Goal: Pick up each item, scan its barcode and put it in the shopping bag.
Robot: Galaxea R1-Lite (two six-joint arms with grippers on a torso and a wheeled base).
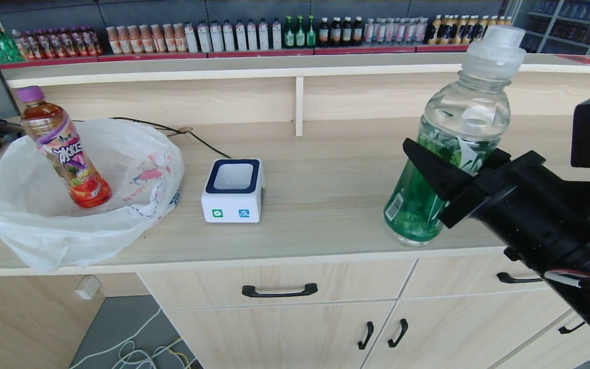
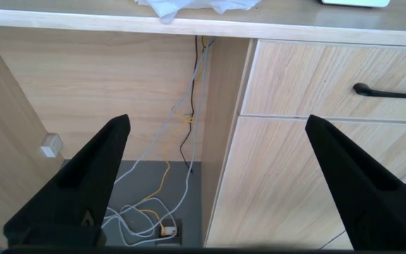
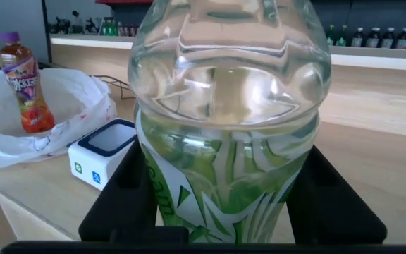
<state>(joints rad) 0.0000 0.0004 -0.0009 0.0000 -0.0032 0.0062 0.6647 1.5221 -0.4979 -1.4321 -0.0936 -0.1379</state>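
Shop shelves lined with drinks run behind a pale wooden bench. At its near edge the right tool is closed around the green bottle, with a finger on each side of the labelled middle. The bottle leans a little. Its base is at the bench surface, but I cannot tell whether it rests there or has just cleared it.

The bottle looks nearly full of clear liquid, so I judge it fairly heavy for its thin plastic wall, which would dent under a hard squeeze. The film label is smooth and probably slippery. The labelled band where the fingers sit is the firmest place to hold, while the clear shoulder and the cap above the tool are poorer places to grip.

The barcode sits low on the label, below the fingers and uncovered, so the hold need not change for scanning.

To the left of this tool the scanner stands with its window facing up. Farther left lies the shopping bag, with a tea bottle already propped inside.

The left tool hangs below bench height facing the cabinet front, spread wide and holding nothing.
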